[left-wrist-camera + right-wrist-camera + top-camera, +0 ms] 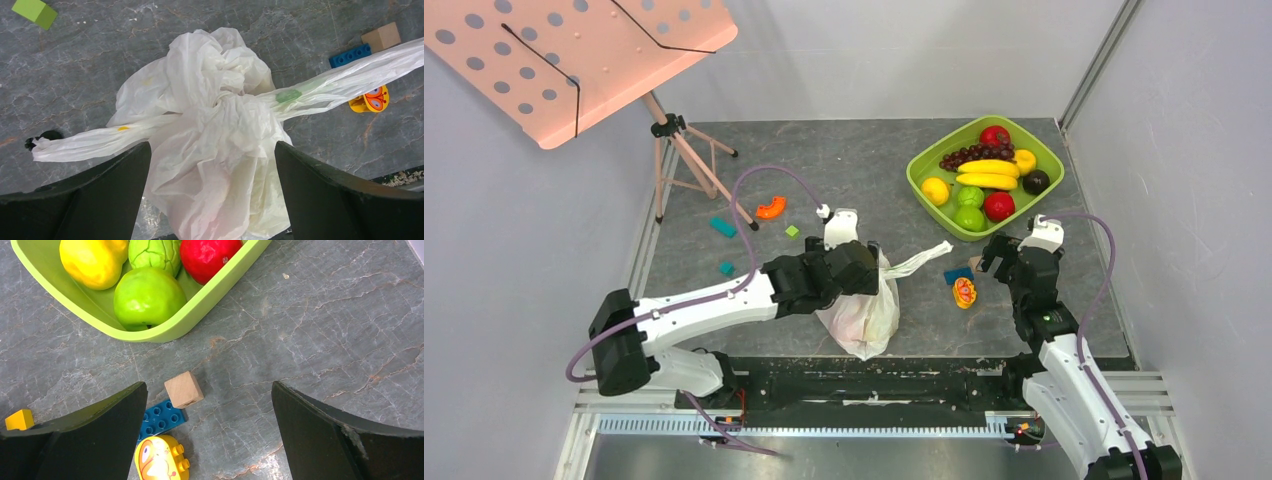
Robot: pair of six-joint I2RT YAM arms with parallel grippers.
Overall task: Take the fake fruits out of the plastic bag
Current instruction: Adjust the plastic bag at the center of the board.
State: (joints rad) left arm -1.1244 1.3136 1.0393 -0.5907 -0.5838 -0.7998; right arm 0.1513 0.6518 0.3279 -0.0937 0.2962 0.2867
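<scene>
The white plastic bag [864,315] sits crumpled and knotted shut at the table's near edge. In the left wrist view the plastic bag [210,115] has its two handles pulled out left and right. The fake fruits are hidden inside; only faint pink and yellow tints show through the plastic. My left gripper [874,275] is open right above the bag, and in its wrist view the left gripper [212,200] has one finger on each side of the bag's lower part. My right gripper [992,255] is open and empty, and in its wrist view the right gripper [210,440] hovers over a wooden cube and two bricks.
A green tray [921,182] at back right holds bananas, grapes and round fruits. A wooden cube [183,389], a blue brick [160,419] and a yellow printed brick [157,457] lie by my right gripper. Small blocks [722,227] and a pink music stand [574,55] are at left.
</scene>
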